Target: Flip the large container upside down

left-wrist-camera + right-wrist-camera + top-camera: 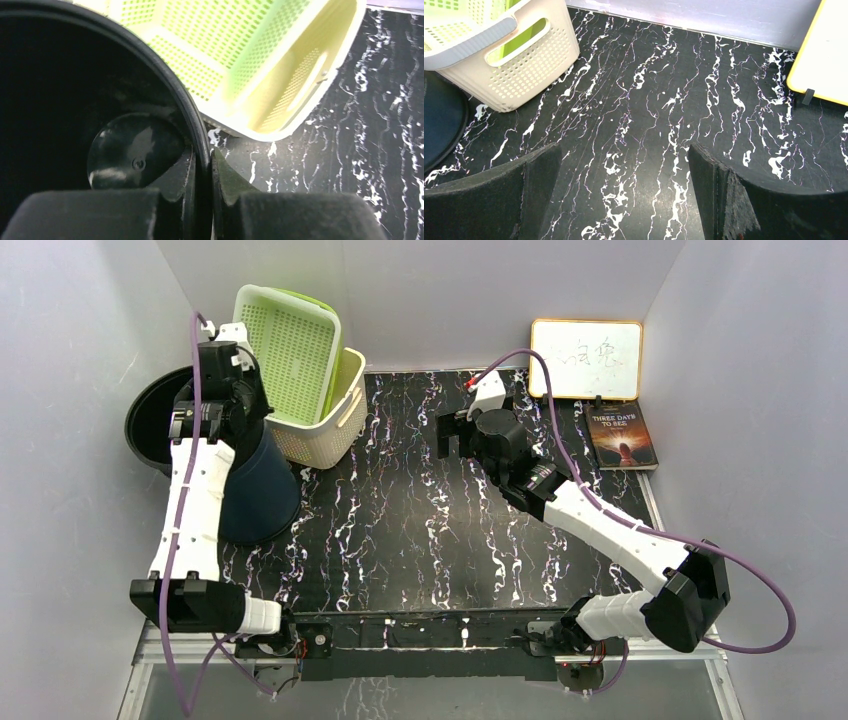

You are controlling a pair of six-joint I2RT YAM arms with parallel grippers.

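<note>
Left arm: left gripper (202,167) is clamped on the rim of the large container (262,490). In the left wrist view one finger (180,175) sits inside the wall and the other outside, with the black rim pinched between them and no gap visible.

Large container: dark, round, with a navy outer wall and a black interior. It sits at the left edge of the table (420,530), about midway between the near and far edges. It is upright rather than tilted. Its open mouth faces upward, and part of it overhangs the left edge. The grasp point is on the rim section on the table side, toward the far edge. The round bottom shows inside the container in the left wrist view. I cannot tell how much of the base touches the table.

Just beside the container, toward the far-left corner, is a cream perforated basket (318,435) with a green basket (290,345) standing tilted inside it. The container rim is very close to the cream basket, but I cannot tell whether they touch.

Right arm: right gripper (624,170) hangs over the middle of the table, nearer the far edge, well apart from the container. Its fingers are spread wide with nothing between them, and only marbled tabletop shows below.

Far-right corner: a whiteboard (585,358) leans on the back wall, and a book (622,437) lies flat in front of it.
</note>
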